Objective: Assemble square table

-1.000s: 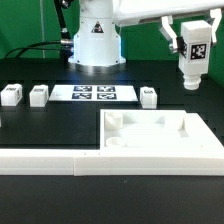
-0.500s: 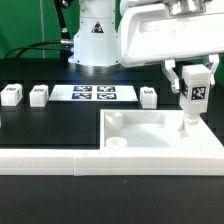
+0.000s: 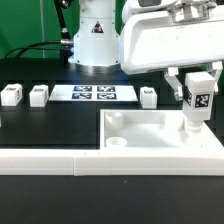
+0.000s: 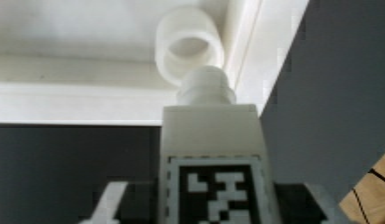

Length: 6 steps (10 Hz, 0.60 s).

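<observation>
1. L-shaped rail (image 3: 50, 158): lying nearest, running along the slab's front edge and touching it, probably serving as a stop that is keeping the slab from sliding.

2. Square table slab (image 3: 160, 138): lying flat on the black desk (image 3: 50, 125), sockets facing up so legs can be driven in from above.

3. Corner socket (image 4: 189, 45): sitting at the slab's near corner on the exterior view's right and awaiting the leg's tip. The wrist view is showing tip and socket lined up. The tip has not entered yet.

4. Leg (image 3: 197, 100): hanging upright over that near corner, tag facing the exterior camera, being kept vertical so its tip meets the socket squarely.

5. End effector (image 3: 196, 88): grasping the leg by its upper block, one finger on each side.

6. Spare leg (image 3: 148, 97): waiting just beyond the slab's far edge.

7. Two spare legs (image 3: 39, 95): waiting well beyond the slab's far corner, toward the exterior view's left.

8. Marker board (image 3: 92, 95): lying beyond the slab, between those spares.

9. Arm base (image 3: 95, 40): standing farthest behind the slab.

Change: a second ago the leg was hanging higher and clear of the slab. Now it is hanging lower, above the socket.
</observation>
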Motion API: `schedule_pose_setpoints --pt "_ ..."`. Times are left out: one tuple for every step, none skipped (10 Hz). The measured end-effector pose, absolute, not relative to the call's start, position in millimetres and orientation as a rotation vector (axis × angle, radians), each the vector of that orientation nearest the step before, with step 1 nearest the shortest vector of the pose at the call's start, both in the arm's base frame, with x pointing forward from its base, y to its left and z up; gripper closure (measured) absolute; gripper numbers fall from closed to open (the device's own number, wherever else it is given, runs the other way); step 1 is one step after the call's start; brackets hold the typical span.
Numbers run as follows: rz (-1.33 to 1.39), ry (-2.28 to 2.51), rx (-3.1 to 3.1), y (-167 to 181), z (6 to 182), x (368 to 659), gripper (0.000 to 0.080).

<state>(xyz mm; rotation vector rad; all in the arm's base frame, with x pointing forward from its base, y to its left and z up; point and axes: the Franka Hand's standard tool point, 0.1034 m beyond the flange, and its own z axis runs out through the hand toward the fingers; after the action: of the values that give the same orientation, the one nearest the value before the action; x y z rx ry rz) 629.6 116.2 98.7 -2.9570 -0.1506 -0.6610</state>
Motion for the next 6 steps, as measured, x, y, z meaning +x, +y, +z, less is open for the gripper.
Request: schedule_pose_setpoints --pt "-0.655 -0.151 -2.959 116 94.5 630 0.0512" --pt "-0.648 -0.152 -2.96 117 90.5 629 0.0512" --pt "-0.637 -0.154 -2.962 117 84.8 627 0.0512" --pt "-0.646 -0.151 -2.962 116 83.2 627 0.0512" --pt "-0.64 -0.151 -2.964 115 81.3 625 0.0512" --pt "-0.636 -0.151 -2.965 115 79.8 625 0.0512"
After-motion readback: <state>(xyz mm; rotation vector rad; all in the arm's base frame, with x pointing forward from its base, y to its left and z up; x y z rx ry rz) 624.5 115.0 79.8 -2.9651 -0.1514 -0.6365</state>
